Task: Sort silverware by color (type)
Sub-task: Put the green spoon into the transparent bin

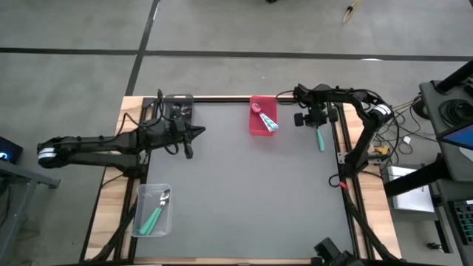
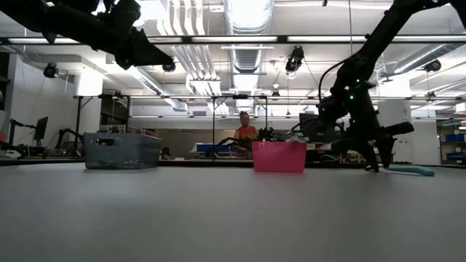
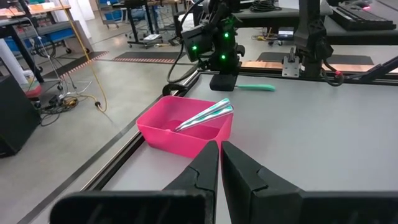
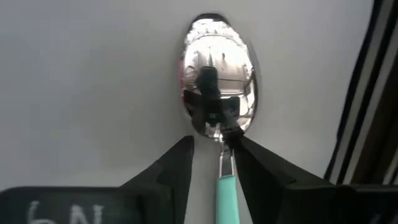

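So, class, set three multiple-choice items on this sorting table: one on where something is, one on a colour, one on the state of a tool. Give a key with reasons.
1. Where does the clear bin sit?
A. near the table's front-left corner
B. at the back edge beside the red bin
C. under the right tool

2. What colour is the handle of the spoon at the right tool?
A. black
B. teal
C. red

3. How do the fingers of the left tool stand?
A. wide open around the red bin
B. closed together, holding nothing
C. clamped on a spoon

Key: A, the high view shows it front-left, with teal-handled spoons inside; B, the right wrist view shows teal below the shiny bowl; C is wrong and B right, since the left wrist view shows the tips nearly meeting, short of the red bin.
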Controlling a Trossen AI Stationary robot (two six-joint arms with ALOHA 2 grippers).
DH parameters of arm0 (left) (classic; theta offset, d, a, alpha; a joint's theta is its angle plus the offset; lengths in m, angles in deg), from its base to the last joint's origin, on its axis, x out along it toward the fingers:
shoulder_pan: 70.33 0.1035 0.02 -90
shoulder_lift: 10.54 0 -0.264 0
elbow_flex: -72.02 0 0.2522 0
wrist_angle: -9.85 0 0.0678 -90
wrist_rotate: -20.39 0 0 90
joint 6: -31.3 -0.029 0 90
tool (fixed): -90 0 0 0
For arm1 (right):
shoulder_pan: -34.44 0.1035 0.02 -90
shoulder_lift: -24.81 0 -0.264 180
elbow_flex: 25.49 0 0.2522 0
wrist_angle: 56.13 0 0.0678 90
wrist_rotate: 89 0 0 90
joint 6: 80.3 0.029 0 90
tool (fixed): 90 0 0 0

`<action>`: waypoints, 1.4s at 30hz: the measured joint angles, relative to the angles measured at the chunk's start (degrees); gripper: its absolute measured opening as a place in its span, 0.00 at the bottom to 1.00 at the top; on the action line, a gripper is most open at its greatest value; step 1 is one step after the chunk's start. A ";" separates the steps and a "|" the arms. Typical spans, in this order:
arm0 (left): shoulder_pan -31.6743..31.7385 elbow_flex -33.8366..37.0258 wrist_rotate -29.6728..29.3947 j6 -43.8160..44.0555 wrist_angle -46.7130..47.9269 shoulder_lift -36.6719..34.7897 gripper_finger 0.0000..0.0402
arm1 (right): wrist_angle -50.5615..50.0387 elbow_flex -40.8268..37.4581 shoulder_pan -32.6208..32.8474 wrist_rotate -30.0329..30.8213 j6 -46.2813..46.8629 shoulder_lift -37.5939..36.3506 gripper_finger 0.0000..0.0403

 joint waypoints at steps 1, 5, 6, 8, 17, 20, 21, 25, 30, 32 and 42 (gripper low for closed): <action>0.00 0.00 0.00 0.00 -0.02 0.00 0.00 | 0.04 0.20 -0.04 -0.36 0.00 0.02 0.26; 0.00 0.00 0.02 0.00 -0.01 0.00 0.00 | 0.76 0.39 -0.06 -0.72 -0.07 0.00 0.14; -0.01 0.00 0.02 0.00 -0.02 0.00 0.00 | 1.06 0.39 -0.09 -0.95 -0.07 0.00 0.11; 0.00 0.00 0.01 -0.01 -0.06 0.00 0.00 | 1.20 0.39 -0.09 -1.00 -0.23 0.00 0.05; 0.00 0.00 0.02 0.85 -0.21 0.00 0.00 | 0.34 0.15 0.24 1.24 -0.98 -6.43 0.04; -0.02 -0.02 0.02 2.16 -0.24 0.00 0.00 | 0.13 0.23 0.87 1.77 -1.07 -11.66 0.03; 0.00 -0.02 0.02 2.41 -0.29 0.00 0.00 | 0.37 0.22 1.26 1.79 -1.37 -13.39 0.03; -0.01 -0.07 0.03 2.61 -1.97 0.00 0.00 | 5.17 0.24 3.78 1.53 -3.11 -21.89 0.02; 0.00 -0.07 0.04 3.82 -4.14 0.00 0.00 | 12.19 0.25 8.57 0.44 -6.33 -30.79 0.02; 0.00 -0.07 0.04 4.69 -4.63 0.00 0.00 | 14.45 0.25 10.46 -1.31 -8.75 -33.43 0.02; -0.02 -0.07 0.13 6.98 -5.21 0.00 0.00 | 36.61 -3.97 20.63 -24.23 -21.42 -37.54 0.02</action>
